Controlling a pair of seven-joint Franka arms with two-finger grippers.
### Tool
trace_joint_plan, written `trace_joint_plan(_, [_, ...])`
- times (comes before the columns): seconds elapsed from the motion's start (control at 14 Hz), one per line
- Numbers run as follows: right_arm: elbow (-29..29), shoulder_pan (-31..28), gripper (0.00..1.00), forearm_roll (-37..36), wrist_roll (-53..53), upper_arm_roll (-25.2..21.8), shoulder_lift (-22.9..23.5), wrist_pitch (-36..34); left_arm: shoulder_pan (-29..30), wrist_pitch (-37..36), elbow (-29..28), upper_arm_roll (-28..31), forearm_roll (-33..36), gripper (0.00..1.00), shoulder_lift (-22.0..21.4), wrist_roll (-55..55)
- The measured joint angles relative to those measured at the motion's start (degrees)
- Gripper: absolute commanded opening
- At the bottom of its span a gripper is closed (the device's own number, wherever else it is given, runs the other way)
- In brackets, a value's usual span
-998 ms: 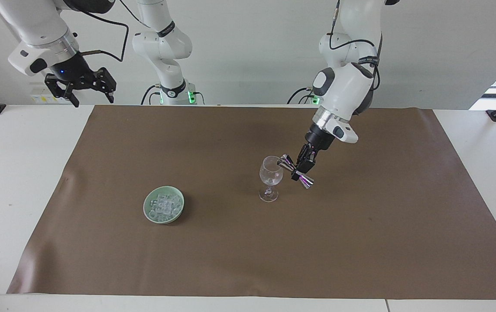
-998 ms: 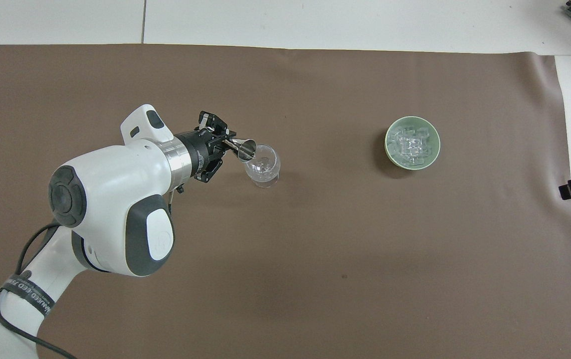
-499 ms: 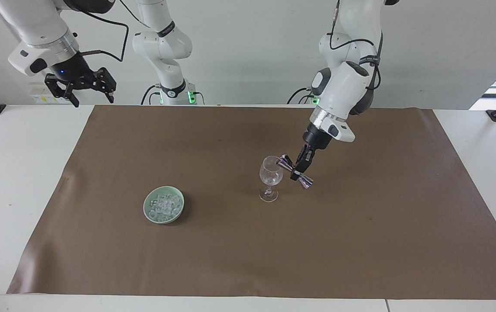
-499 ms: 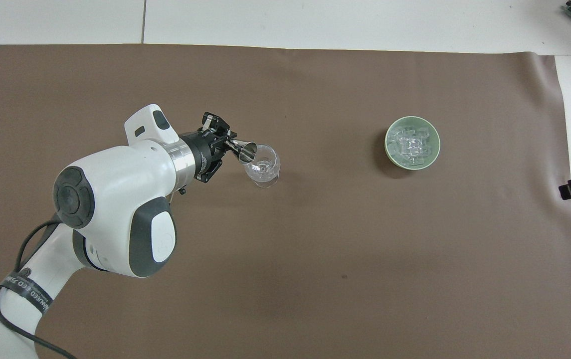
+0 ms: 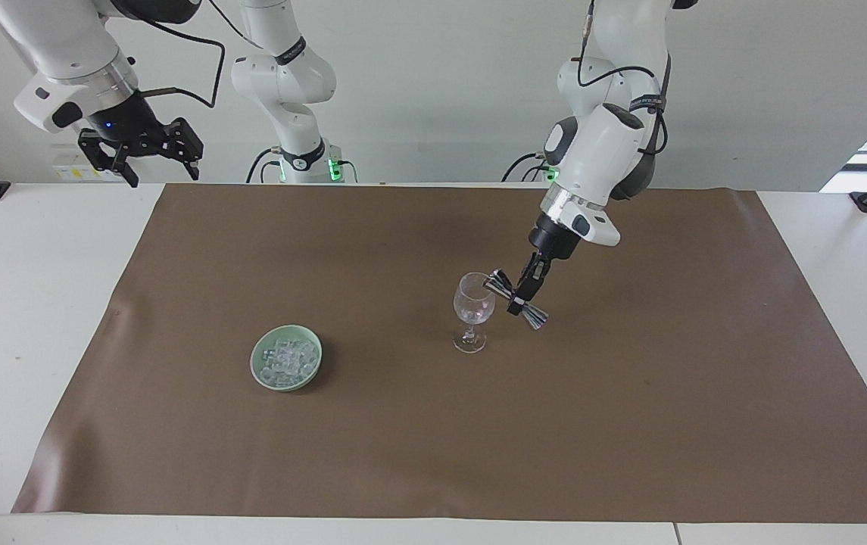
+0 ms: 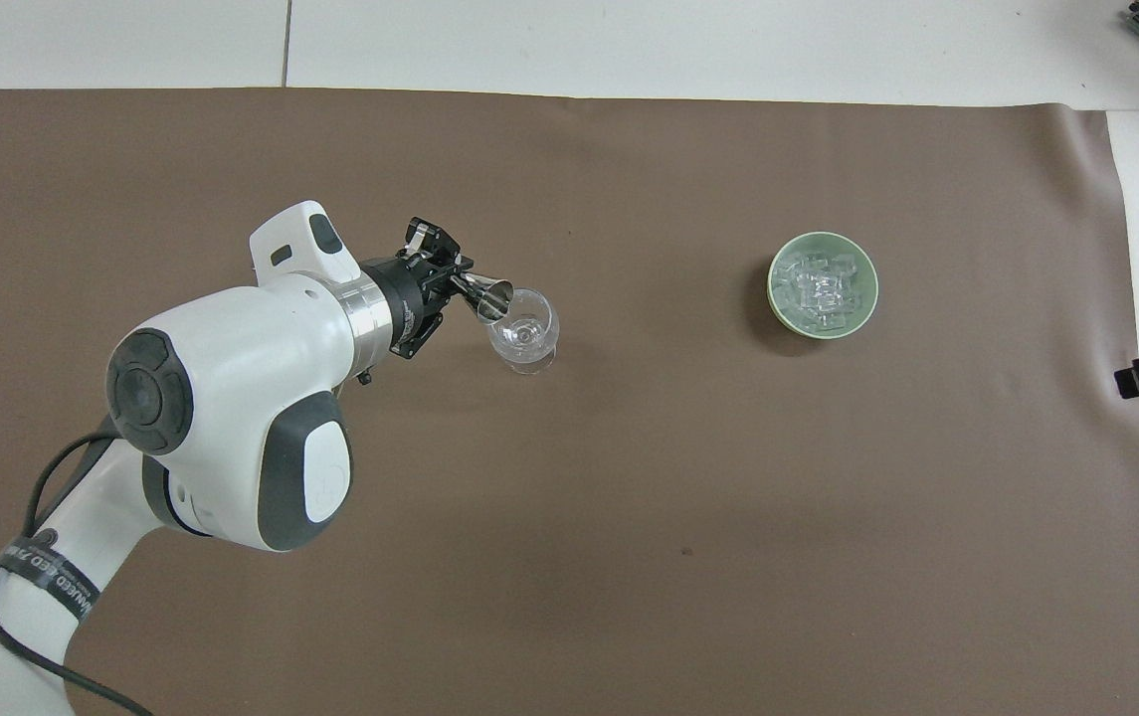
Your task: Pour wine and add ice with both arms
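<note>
We see the left tool [image 5: 522, 296] clamped on a metal jigger [image 5: 516, 301], tipped with its mouth at the wine glass [image 5: 472, 310] rim, frame center. Wine not discernible. Ice [image 5: 285, 360] sits in a green bowl [image 5: 259, 365], lower left on the bench's brown mat [image 5: 630, 424]. Right tool [image 5: 141, 155] waits upper left, fingers spread, empty.

Probably lab, mounted robot arms [image 5: 600, 144], papered table [image 5: 433, 424]
</note>
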Motion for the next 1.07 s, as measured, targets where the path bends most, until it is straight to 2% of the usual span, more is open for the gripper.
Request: trace_joint_plan(1.07, [0.00,0.00,1.00,0.00,0.00,0.00,0.00,0.00,0.01,-1.36,3.76,0.84,5.82,0.00,2.20,-0.01])
